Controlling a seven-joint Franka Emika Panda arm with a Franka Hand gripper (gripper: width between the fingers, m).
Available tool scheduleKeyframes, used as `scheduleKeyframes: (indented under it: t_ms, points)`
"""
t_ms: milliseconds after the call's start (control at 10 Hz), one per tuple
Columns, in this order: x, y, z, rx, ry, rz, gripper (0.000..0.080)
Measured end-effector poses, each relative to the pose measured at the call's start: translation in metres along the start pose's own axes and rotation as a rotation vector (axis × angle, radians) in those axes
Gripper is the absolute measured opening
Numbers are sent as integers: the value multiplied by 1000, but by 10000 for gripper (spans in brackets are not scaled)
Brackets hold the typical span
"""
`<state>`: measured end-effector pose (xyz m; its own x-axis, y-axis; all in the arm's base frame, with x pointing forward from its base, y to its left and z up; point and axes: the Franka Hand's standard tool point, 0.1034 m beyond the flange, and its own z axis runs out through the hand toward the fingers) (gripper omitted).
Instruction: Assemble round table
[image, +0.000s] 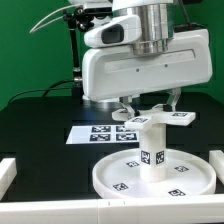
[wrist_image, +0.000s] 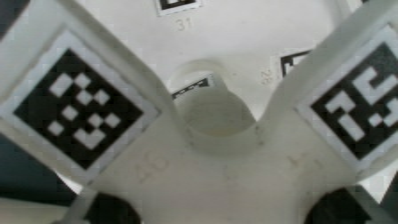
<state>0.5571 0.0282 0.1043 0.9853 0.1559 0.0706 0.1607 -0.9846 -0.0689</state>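
The large white round disc (image: 112, 181) lies flat on the black table at the front. The short thick cylinder leg (image: 152, 150) stands upright at its centre. The cross-shaped foot piece (image: 163, 120) sits level on top of the leg. My gripper (image: 150, 107) comes straight down from above, with its fingers on either side of the foot piece, shut on it. In the wrist view the foot piece (wrist_image: 210, 165) fills the frame, with tagged arms spreading out and the leg showing below between two of them. The gripper (wrist_image: 231, 212) shows only as dark pads (wrist_image: 111, 208) at the edge.
The marker board (image: 100, 133) lies flat behind the disc. White straight border rails stand at the exterior view's left (image: 6, 176) and right (image: 216, 163), and another runs along the front edge. A green backdrop and cables are behind the arm.
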Motion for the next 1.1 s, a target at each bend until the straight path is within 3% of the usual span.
scheduleKeyframes:
  t_ms: [400,1100]
  points:
    - [-1,-1,1,16,2,306,446]
    - [0,-6,1,78,-11,1012,446]
